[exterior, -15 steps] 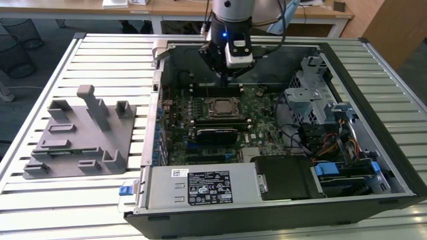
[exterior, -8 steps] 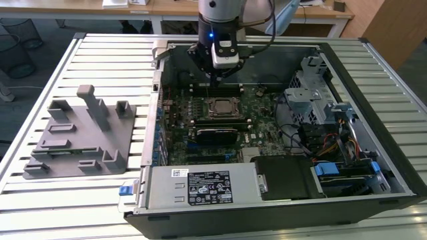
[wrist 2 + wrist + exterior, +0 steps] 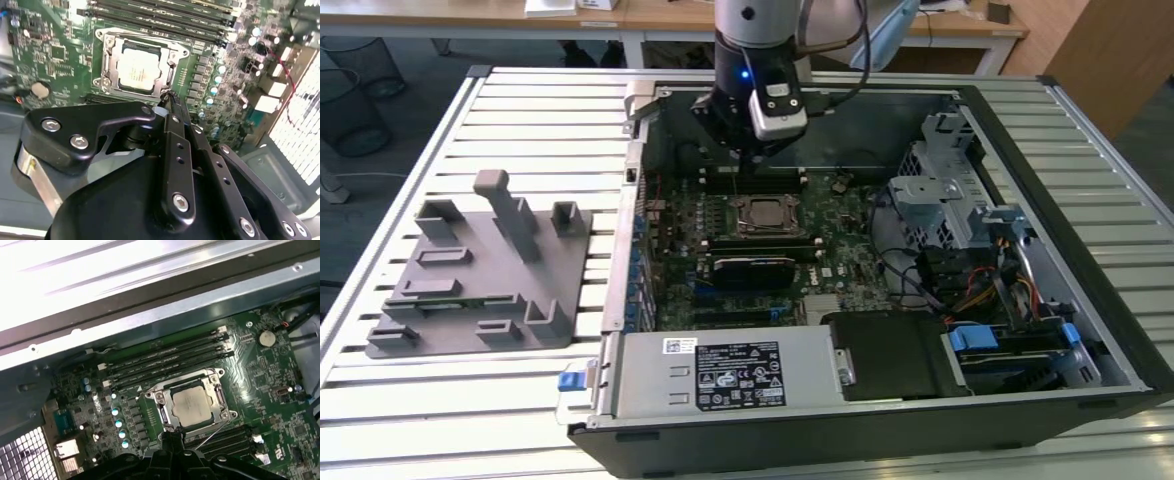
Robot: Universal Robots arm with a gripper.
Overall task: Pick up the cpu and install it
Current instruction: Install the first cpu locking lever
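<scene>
Cpu (image 3: pixel 763 215): small flat square with a pale silvery-grey top and a thin darker rim. It lies level inside the dark socket frame (image 3: pixel 765 232) on the green motherboard (image 3: pixel 847 255), near the centre of the exterior view, within the open computer case (image 3: pixel 1087 290). Both wrist views show the cpu (image 3: pixel 137 72) (image 3: pixel 192 405) seated in the frame.

Claw (image 3: pixel 169 96): fingers pressed together, gripping nothing, tips just beside the socket frame. They do not touch the board. The claw's black body hides the board beneath it.

Grey holder tray (image 3: pixel 480 270): on the slatted tabletop (image 3: pixel 520 110) at the exterior view's left, well apart from the case.
</scene>
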